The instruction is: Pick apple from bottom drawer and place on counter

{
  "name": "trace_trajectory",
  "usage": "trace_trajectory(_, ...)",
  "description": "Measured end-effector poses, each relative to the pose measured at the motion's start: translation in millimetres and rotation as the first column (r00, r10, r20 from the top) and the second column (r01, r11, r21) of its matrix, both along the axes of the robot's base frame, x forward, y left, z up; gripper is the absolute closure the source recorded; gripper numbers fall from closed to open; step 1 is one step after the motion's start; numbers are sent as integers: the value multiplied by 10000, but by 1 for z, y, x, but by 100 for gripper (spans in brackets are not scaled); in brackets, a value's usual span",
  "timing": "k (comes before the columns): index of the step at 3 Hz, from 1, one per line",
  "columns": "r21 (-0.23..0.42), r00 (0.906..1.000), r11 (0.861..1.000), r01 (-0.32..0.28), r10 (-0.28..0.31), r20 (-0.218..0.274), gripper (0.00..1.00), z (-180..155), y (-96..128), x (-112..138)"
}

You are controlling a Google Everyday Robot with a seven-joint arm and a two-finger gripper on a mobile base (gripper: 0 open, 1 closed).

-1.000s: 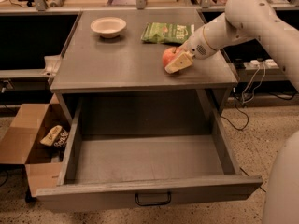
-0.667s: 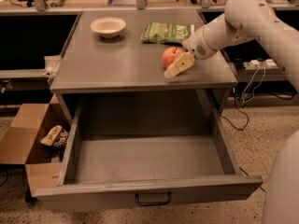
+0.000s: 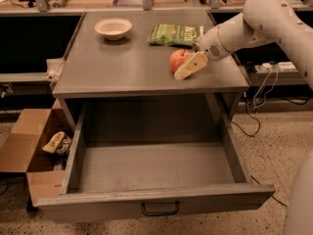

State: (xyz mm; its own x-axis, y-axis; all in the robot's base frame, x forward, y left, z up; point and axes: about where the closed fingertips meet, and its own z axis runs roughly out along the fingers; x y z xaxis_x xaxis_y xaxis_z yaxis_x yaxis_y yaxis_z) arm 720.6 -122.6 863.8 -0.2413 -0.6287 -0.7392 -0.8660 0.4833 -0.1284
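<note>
**A:** How far along is the job, from the one camera view?

**B:** Most of it looks done. The small round red-orange apple (image 3: 178,58) is out of the wide grey box drawer with the dark bar handle (image 3: 98,207). That drawer stands pulled fully open at the bottom, and nothing shows on its floor. The apple sits at the right-hand front part of the broad flat grey matte desk (image 3: 127,65), apparently resting on the surface, not hanging above it.

**A:** So what is left?

**B:** By my reading, only the pulling away, as the apple is not held. The cream-coloured end effector (image 3: 188,67) lies right against the apple's front right side. It is spread open, not pinching the fruit.

**A:** And the arm's pose?

**B:** The thick white arm (image 3: 254,18) comes in from the upper right and slopes down and leftward over the desk's right edge. Its wrist is angled so that the end effector points down and to the left at the desk top.

**A:** Anything near that matters?

**B:** A green crinkled snack bag (image 3: 173,34) lies just behind the apple, and a pale shallow bowl (image 3: 113,27) stands well apart at the back left. A brown cardboard box (image 3: 24,146) sits on the floor to the left of the drawer.
</note>
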Motion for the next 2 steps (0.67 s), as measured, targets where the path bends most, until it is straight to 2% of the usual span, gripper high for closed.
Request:
trace_trajectory(1,1331,9968,9910,163,-266,758,0,37,-19,5)
trace_trajectory(2,2129,9884,9767,279,-588,1404,0,73,-39,10)
